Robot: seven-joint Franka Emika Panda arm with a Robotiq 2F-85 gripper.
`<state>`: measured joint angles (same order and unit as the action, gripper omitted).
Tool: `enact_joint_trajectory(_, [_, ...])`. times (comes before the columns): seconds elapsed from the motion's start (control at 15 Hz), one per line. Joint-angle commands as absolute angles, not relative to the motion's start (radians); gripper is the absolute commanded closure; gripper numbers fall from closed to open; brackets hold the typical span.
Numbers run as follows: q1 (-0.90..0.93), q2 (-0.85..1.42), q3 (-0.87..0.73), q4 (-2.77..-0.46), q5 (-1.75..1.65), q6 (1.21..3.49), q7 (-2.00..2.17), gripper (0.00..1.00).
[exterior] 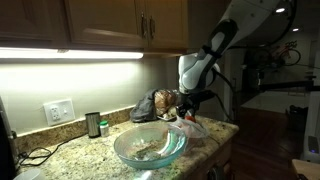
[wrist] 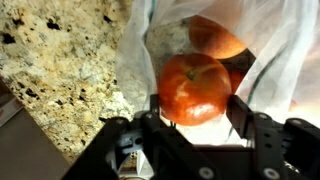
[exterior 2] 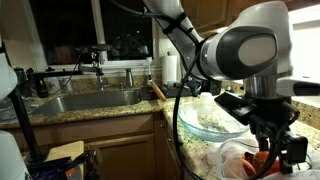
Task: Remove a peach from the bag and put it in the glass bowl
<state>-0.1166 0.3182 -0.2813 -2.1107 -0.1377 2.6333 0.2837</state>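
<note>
Wrist view, nearest first: the jaws stand spread, one finger on each side of the peach [wrist: 195,88], fingertips [wrist: 242,112] right at its flanks. I cannot tell whether they are pressing on it or just beside it. The peach sits in the open mouth of the bag [wrist: 140,45], roughly centred between the fingers. A second peach [wrist: 215,38] lies just behind it, deeper in the bag.

Step in hand, as I judge it: let go of the front peach, presumably already gripped, in the bag. I'd open slowly and evenly, since a round fruit will probably roll if let go abruptly. The plastic hangs close on both sides, so I'd watch that no film gets caught under a pad; trapped film would likely drag the whole bag up with the hand. Then lift straight out of the opening before any sideways travel, so the rear peach isn't knocked.

The bag rests on the granite counter [wrist: 55,70], near the edge in an exterior view [exterior: 192,127].

Further off, the glass bowl [exterior: 150,148] stands on the counter just beside the bag, so the carry is short; it is empty. I'd come in above the flared rim [exterior 2: 195,128] and release low. Behind the bag sits a dark lumpy bundle [exterior: 150,106], and a small dark jar [exterior: 93,124] stands by the wall, both clear of the path.
</note>
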Motion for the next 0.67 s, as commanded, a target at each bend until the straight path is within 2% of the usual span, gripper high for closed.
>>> enact_joint_trajectory(0.0, [-0.104, 0.258, -0.295, -2.169, -0.172, 2.668, 0.305, 0.57])
enact_joint_trajectory(0.6, [-0.096, 0.246, -0.299, -2.186, -0.193, 2.7, 0.31, 0.57])
